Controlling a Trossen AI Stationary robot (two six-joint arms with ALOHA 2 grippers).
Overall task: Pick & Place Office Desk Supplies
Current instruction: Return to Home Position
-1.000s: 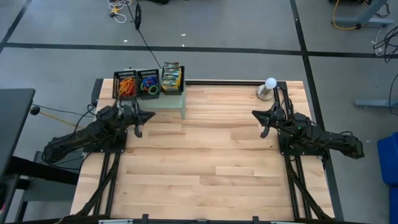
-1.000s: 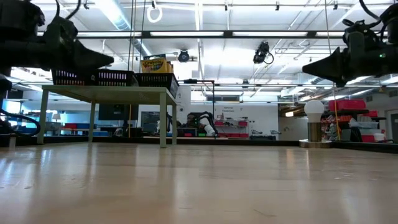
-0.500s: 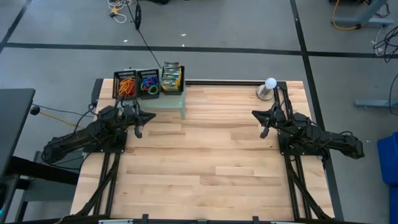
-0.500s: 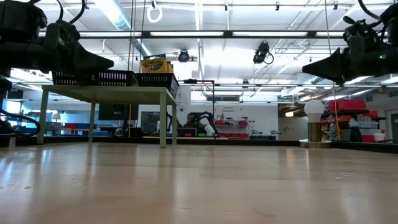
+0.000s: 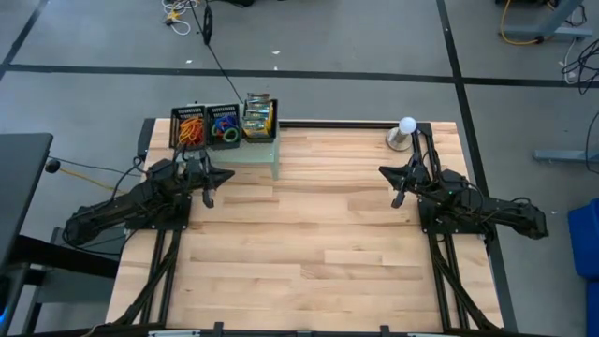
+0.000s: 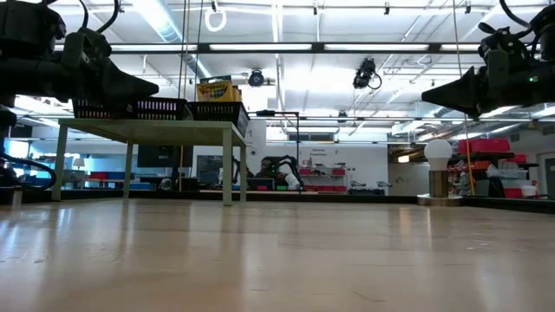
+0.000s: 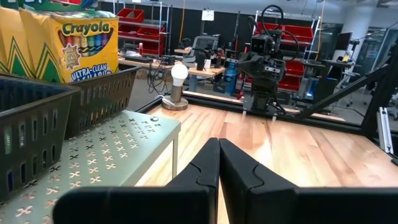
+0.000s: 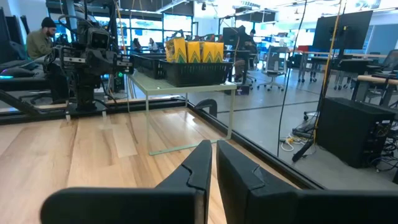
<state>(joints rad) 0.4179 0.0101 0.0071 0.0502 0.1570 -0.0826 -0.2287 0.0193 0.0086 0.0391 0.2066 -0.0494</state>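
While three black mesh trays (image 6: 169, 109) sit side by side on the pale green stand (image 5: 255, 155) at the desk's (image 5: 309, 243) far left corner, the left one holds orange rubber bands (image 5: 190, 129). The middle one holds mixed coloured bands (image 5: 224, 126), and the right one holds upright crayon boxes (image 5: 259, 117). The left gripper (image 5: 208, 195) hovers just in front of the stand, clear of the trays, its fingers clenched on nothing. The right gripper (image 5: 397, 197) hangs over the desk's right side near the white globe (image 5: 407, 124), well apart from the trays, likewise clenched and empty.
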